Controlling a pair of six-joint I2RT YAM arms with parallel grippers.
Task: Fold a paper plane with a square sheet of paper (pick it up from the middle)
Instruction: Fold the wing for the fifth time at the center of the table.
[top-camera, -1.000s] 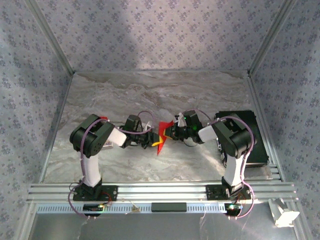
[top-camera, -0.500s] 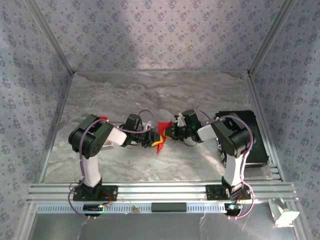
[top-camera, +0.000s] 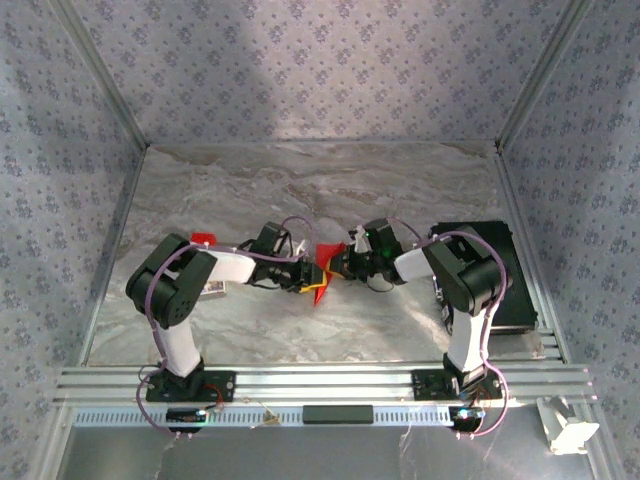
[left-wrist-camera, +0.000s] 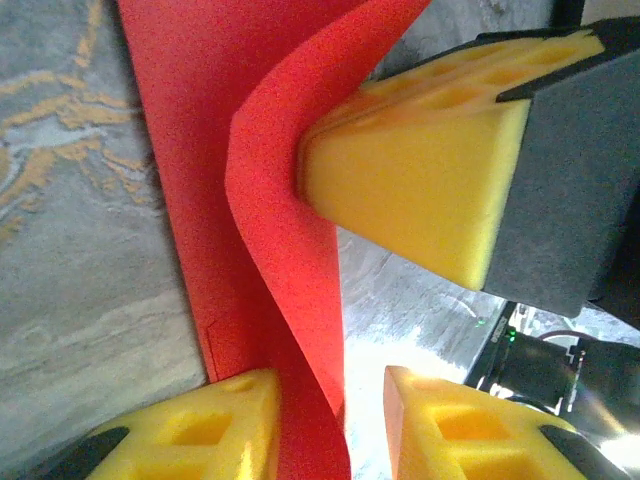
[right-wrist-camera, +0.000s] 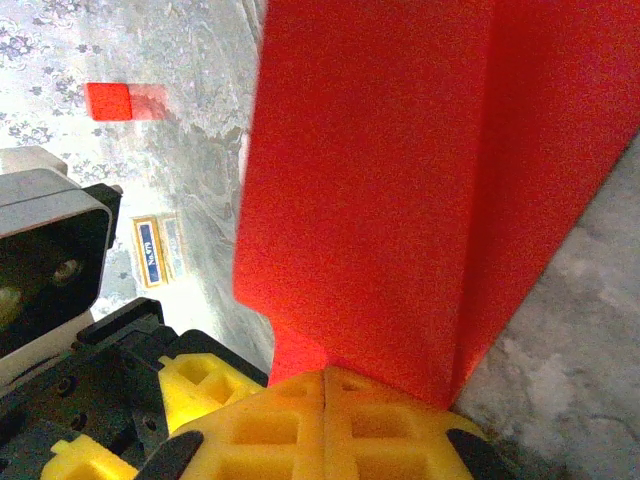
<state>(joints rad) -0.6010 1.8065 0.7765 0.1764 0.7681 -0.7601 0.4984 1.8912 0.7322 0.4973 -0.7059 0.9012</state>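
The right gripper (right-wrist-camera: 325, 385) has its two yellow fingers (right-wrist-camera: 270, 430) pressed flat together on the red paper (right-wrist-camera: 400, 180), with no gap between the pads. The paper stands away from their tips as a broad folded sheet, and a crease runs down it toward the pinch.

The left gripper (left-wrist-camera: 330, 385) faces it with its own fingers (left-wrist-camera: 220, 425) parted. The paper passes between them and lies against one pad, while a strip of bright table shows between the paper and the other pad, so this pair clamps nothing. Just beyond the left fingertips, the right gripper's pads bite the paper at its curled fold.

From above, the two grippers meet almost tip to tip over the marble table (top-camera: 400, 190), the red paper (top-camera: 326, 252) upright between them. In the right wrist view, past the left gripper's dark body, a small printed card (right-wrist-camera: 155, 250) lies on the table, and beyond it a small red piece (right-wrist-camera: 110, 100), both well apart from either set of fingers.
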